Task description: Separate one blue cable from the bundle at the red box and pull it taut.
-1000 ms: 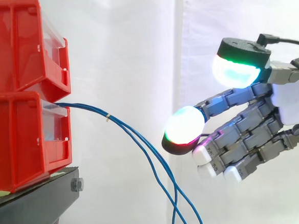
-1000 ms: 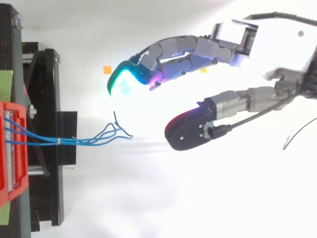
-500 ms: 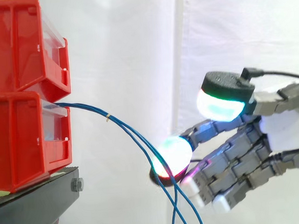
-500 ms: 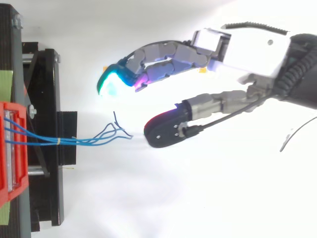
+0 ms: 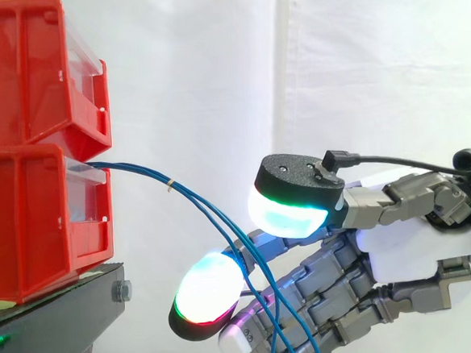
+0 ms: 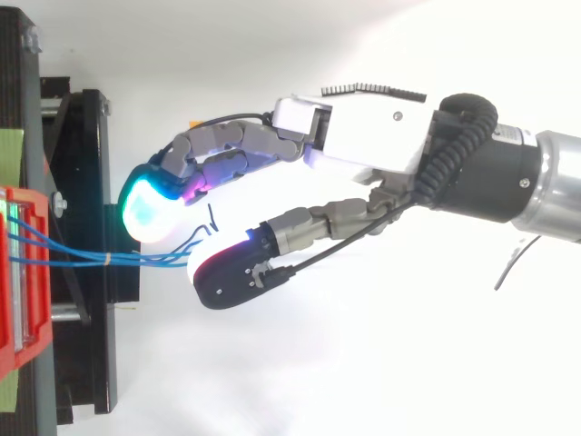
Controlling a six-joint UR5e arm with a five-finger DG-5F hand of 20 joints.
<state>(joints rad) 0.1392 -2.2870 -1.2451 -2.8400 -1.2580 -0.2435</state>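
Where blue cables [image 5: 169, 185] droop from red box [image 5: 28, 215], hand [image 5: 410, 241] spread, cables between thumb [image 5: 293, 190] and fingers [image 5: 201, 292], unpinched

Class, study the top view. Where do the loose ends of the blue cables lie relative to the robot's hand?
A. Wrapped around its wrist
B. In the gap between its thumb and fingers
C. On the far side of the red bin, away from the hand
B: the blue cables run from the red bin into the gap of the hand, whose thumb and fingers stand apart on either side.
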